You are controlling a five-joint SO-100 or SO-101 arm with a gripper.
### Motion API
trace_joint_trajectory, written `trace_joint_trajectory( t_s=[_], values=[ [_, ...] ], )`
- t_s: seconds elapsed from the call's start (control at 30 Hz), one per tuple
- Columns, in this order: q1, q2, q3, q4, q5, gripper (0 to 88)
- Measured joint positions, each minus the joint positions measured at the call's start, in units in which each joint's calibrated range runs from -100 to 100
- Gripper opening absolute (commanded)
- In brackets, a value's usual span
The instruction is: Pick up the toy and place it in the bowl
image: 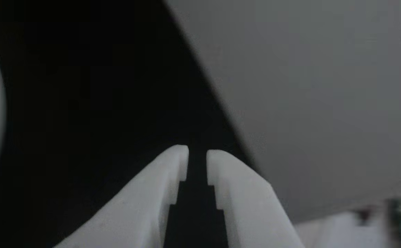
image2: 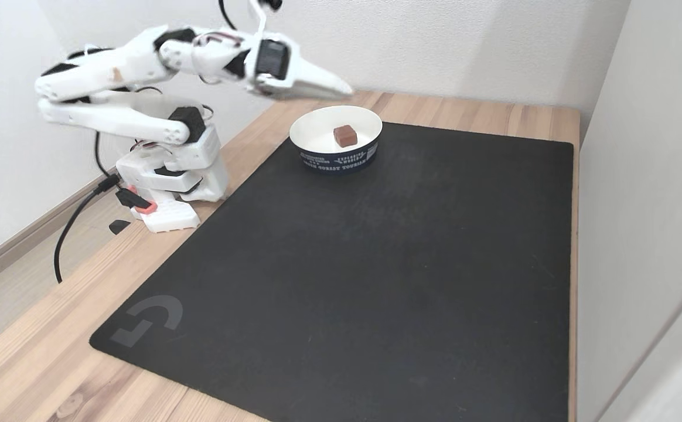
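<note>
A corner of a home room, set up as a hobby robotics desk. A light wooden tabletop (image2: pixel 464 111) is pushed against plain white walls (image2: pixel 435 41), with pale floorboards and a skirting board (image2: pixel 19 240) below the arm's base, while a black desk mat (image2: pixel 376 264) with a grey logo covers most of the wood ahead of the arm. The small white arm (image2: pixel 142 111) stands on the table edge with a loose black cable (image2: pixel 71 228) trailing off behind it, and a paper bowl (image2: pixel 336 153) with printed lettering sits just beneath its tip.
</note>
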Motion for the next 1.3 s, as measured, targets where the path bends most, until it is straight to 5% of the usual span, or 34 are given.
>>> trace_joint_trajectory(
  t_s=[0.17,0.47,0.67,0.97,1.3],
  values=[
    [8.74,-8.66,8.88,-2.7,7.57,2.6],
    [9.99,-20.4,23.05,-2.7,12.97,2.6],
    [9.99,-25.65,23.24,7.77,19.0,2.6],
    [11.4,-26.48,23.24,24.06,20.54,2.7],
    [10.9,-26.48,23.24,25.66,20.54,2.8]
  ],
)
